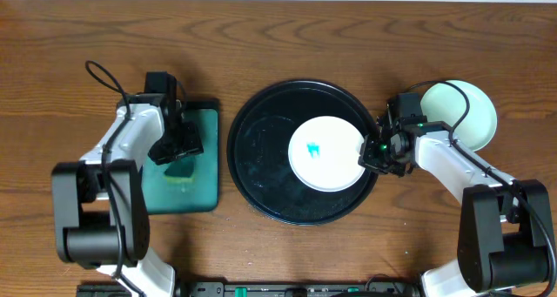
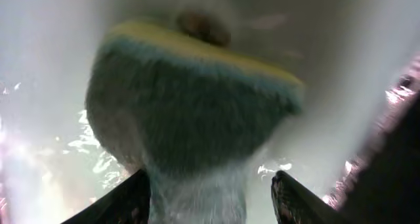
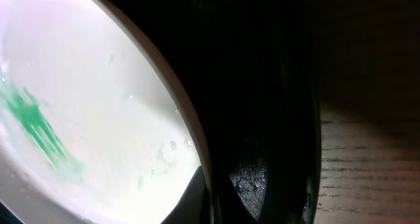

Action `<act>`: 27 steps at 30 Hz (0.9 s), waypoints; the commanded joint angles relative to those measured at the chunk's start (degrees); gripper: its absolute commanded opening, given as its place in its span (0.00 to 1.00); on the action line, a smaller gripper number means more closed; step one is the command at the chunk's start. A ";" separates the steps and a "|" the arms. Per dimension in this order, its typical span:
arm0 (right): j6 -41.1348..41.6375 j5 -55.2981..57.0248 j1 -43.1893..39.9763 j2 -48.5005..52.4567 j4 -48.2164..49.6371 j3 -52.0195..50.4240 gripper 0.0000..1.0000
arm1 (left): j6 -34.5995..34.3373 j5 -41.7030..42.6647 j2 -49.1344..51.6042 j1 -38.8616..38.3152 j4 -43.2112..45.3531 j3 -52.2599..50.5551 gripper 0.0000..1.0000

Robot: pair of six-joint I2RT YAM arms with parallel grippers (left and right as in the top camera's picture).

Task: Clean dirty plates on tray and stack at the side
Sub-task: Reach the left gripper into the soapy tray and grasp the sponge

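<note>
A white plate (image 1: 326, 153) with a teal smear (image 1: 314, 148) lies on the right half of the round black tray (image 1: 261, 158). My right gripper (image 1: 376, 151) is shut on the plate's right rim. In the right wrist view the rim (image 3: 190, 129) runs down between my fingers (image 3: 190, 201), and the smear (image 3: 39, 129) shows at the left. A pale mint plate (image 1: 470, 114) rests on the table right of the tray. My left gripper (image 1: 177, 149) hangs over the teal rectangular tray (image 1: 204, 158), open near a yellow-backed sponge (image 2: 197, 106). The sponge lies beyond the fingertips and touches neither finger.
The teal tray's floor looks wet and glossy (image 2: 39, 119). Water drops sit on the black tray's bottom (image 3: 249, 178). Bare wooden table (image 1: 278, 18) lies behind both trays and at the far right (image 3: 367, 165).
</note>
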 commanded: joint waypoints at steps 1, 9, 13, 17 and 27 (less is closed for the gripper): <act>-0.74 -0.02 0.94 0.50 -0.52 -0.11 0.01 | 0.42 0.22 1.44 -0.09 0.79 -0.07 0.60; -0.90 -0.02 0.94 0.50 -0.74 -0.11 0.01 | 0.39 0.98 -1.44 -0.15 0.52 -0.07 0.59; -0.90 -0.02 0.94 0.50 -1.07 -0.11 0.01 | 0.42 1.51 -5.64 -0.13 -0.09 -0.07 0.60; -0.92 -0.02 0.94 0.50 -1.55 -0.11 0.01 | 2.64 1.46 -9.46 -0.13 -0.81 -0.07 0.52; -0.92 -0.02 0.94 0.50 -1.62 -0.11 0.01 | 5.42 -0.37 -7.96 3.08 -2.01 -0.31 0.51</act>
